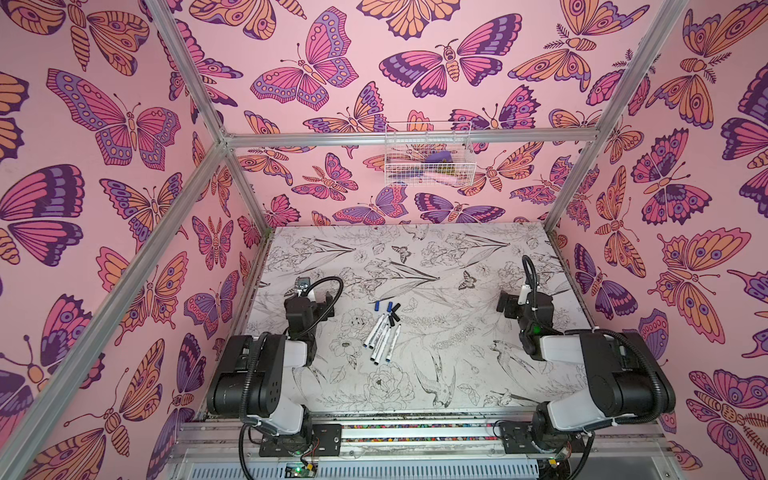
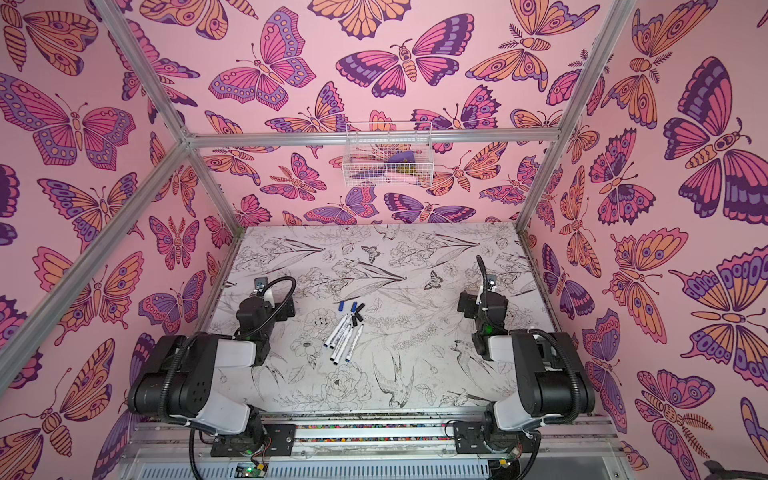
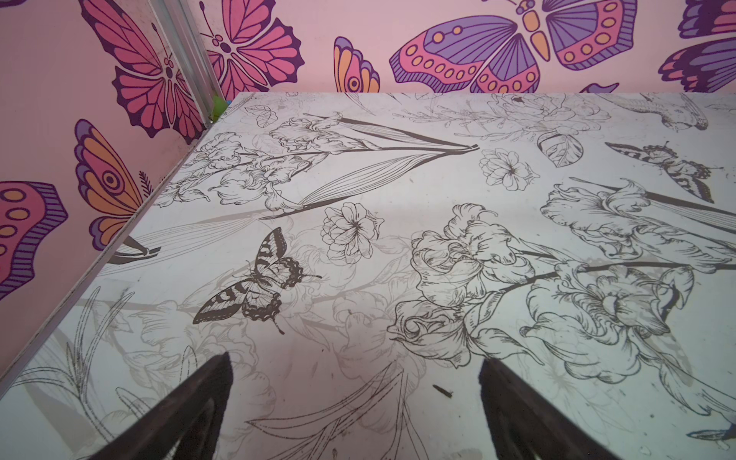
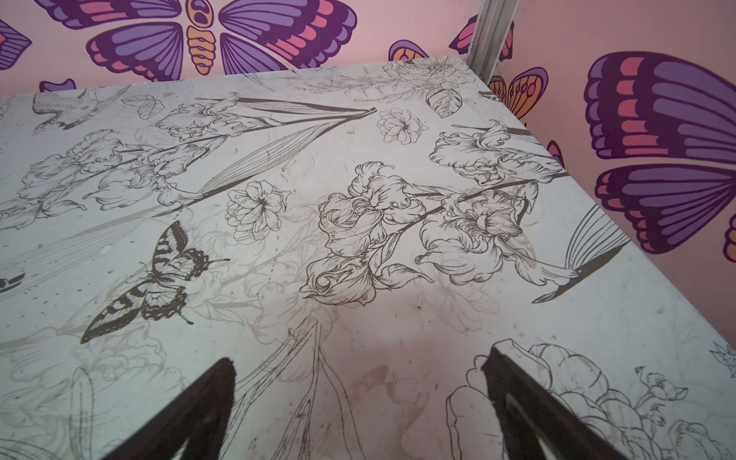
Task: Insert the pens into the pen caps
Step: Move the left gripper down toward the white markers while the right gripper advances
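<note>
Several white-barrelled pens lie side by side near the middle of the flower-printed table, tips pointing toward the back. Just behind them several short pen caps, blue and black, are scattered. My left gripper hovers left of the pens, open, with only bare table between its fingers. My right gripper is far to the right of them, also open and holding nothing. Neither wrist view shows the pens or the caps.
A white wire basket with a few items hangs on the back wall above the table. Pink butterfly walls and aluminium frame posts close in the table on the left, back and right. Both arm bases sit at the front edge.
</note>
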`<act>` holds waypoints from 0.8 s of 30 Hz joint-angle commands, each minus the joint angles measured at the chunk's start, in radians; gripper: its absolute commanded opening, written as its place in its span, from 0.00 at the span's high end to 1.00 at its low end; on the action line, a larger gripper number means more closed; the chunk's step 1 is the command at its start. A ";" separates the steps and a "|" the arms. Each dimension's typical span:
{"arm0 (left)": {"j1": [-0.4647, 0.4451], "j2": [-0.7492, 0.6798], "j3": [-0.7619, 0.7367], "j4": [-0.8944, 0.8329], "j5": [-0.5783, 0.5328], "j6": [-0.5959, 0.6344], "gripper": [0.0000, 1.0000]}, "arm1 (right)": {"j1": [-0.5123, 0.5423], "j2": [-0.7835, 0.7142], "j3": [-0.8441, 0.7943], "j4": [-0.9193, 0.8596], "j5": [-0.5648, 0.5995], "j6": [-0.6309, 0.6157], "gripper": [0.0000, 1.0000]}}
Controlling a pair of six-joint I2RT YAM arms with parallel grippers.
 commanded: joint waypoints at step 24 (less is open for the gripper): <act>-0.586 -0.185 0.390 -0.928 -0.432 -0.336 0.02 | 0.243 -0.122 0.479 -0.860 -0.022 0.289 0.23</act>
